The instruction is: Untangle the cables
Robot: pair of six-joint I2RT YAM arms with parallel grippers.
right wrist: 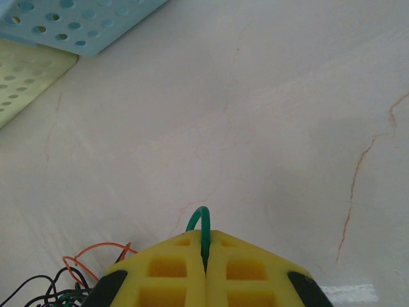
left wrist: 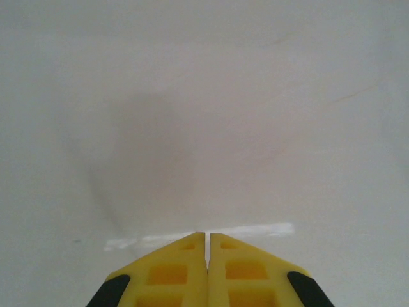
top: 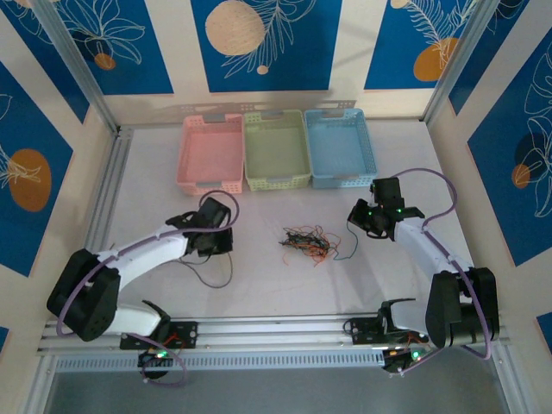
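The task is judged to be at an early stage. Most of the cables (top: 304, 241) are bunched in one knot at the centre of the top view, on the desk (top: 259, 293). The right pincer (right wrist: 206, 238) is clamped on a single green wire (right wrist: 202, 220), which arches out of the seam between its fingers (right wrist: 172, 268). The knot is seen at the lower left of that wrist view. The left pincer (left wrist: 208, 238) is closed too, with nothing seen between its jaws. One dark wire (top: 216, 278) lies looped at the lower left of the knot, apart from it; whether it is held cannot be told. Nearly all the separating is judged to remain.

The wires are hair-thin, limp and curling, coated black, red-orange or green. The fingers are moulded yellow blocks with square recesses. The baskets (top: 276, 183) are of perforated pastel plastic. The desk is smooth, pale and faintly veined.
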